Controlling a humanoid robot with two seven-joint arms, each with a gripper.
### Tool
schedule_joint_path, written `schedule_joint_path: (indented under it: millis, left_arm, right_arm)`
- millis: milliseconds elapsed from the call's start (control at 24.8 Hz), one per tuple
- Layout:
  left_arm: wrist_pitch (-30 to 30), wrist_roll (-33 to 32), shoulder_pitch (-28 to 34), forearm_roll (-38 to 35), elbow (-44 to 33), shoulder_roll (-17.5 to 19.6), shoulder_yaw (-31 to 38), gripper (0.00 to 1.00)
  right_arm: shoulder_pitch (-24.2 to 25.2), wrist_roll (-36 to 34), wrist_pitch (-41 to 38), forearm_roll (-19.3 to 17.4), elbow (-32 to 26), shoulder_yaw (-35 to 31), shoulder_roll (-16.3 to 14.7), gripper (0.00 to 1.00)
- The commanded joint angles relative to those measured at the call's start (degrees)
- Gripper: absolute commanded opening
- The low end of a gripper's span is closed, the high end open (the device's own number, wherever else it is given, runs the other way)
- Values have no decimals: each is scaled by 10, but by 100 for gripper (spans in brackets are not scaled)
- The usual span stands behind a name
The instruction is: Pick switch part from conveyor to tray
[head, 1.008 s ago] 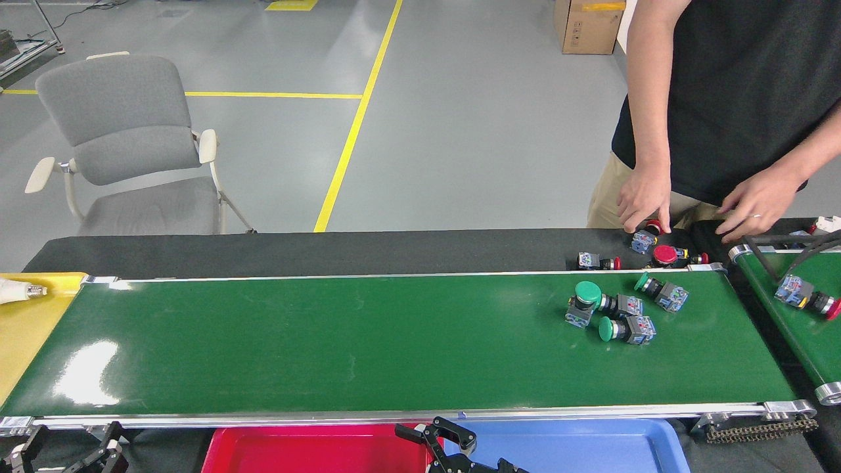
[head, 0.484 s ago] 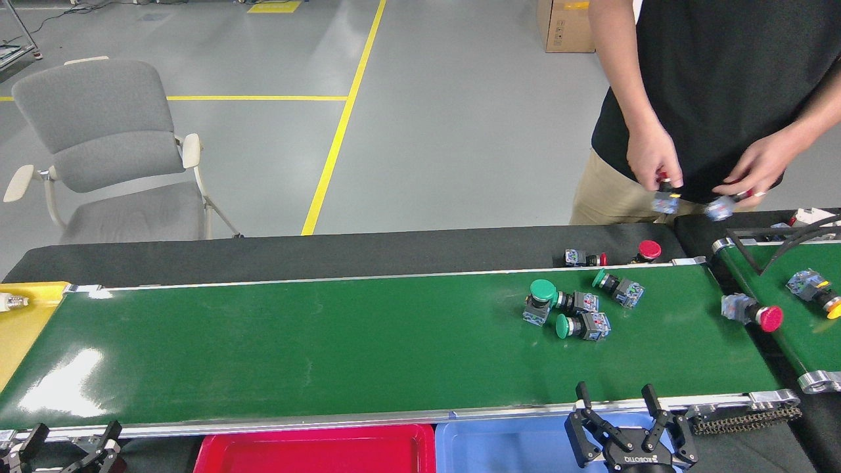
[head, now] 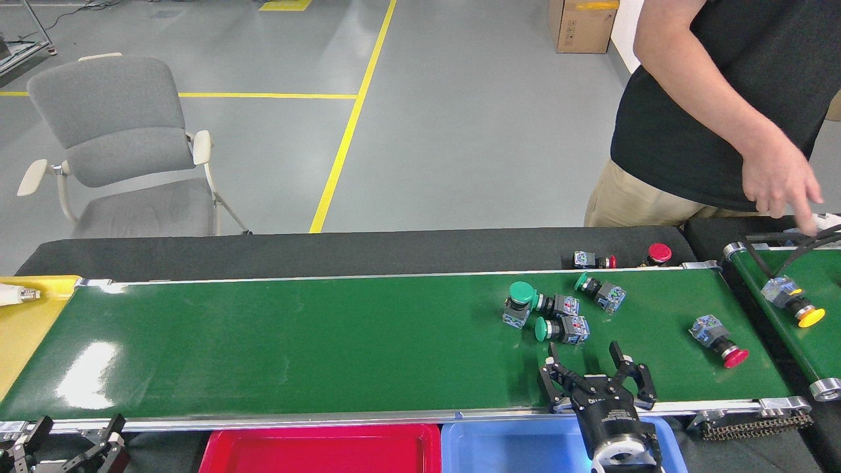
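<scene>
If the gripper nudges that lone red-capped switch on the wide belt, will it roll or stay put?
The red-capped switch lies on its side, and its cap is round, so it may pivot. Its blocky grey-blue base would probably stop a full roll. The conveyor looks glossy, so it could slide easily.

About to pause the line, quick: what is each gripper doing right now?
Left gripper: low at the frame's edge, fingers apart, open, holding nothing.
Right gripper: open over the conveyor, empty, just short of the green switch parts.

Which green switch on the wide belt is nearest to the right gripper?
The lowest green switch of the cluster, lying on its side just beyond the open right gripper. The other three lie farther up the conveyor.
</scene>
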Motion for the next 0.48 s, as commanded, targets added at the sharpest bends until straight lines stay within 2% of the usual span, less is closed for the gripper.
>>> schedule_joint_path:
  millis: [0,121,363,403,444]
  left_arm:
    - [-1,4,-3,-2,-4,4,3,100]
    - [-1,4,-4,-2,-5,4,2,100]
    - [-1,4,-3,-2,-5,4,1,100]
    - [-1,4,-4,-2,-5,4,1,100]
    - [-1,4,-3,-2,-5,4,1,100]
  right_arm:
    - [-22,2,1,1,14,8,3,98]
    - [-41,2,1,1,37,11,8,98]
    - [-97,2,1,2,99,15,42,97]
    - [-106,2,1,3,111,25,43,94]
    - [-114,2,2,7,124,36,43,84]
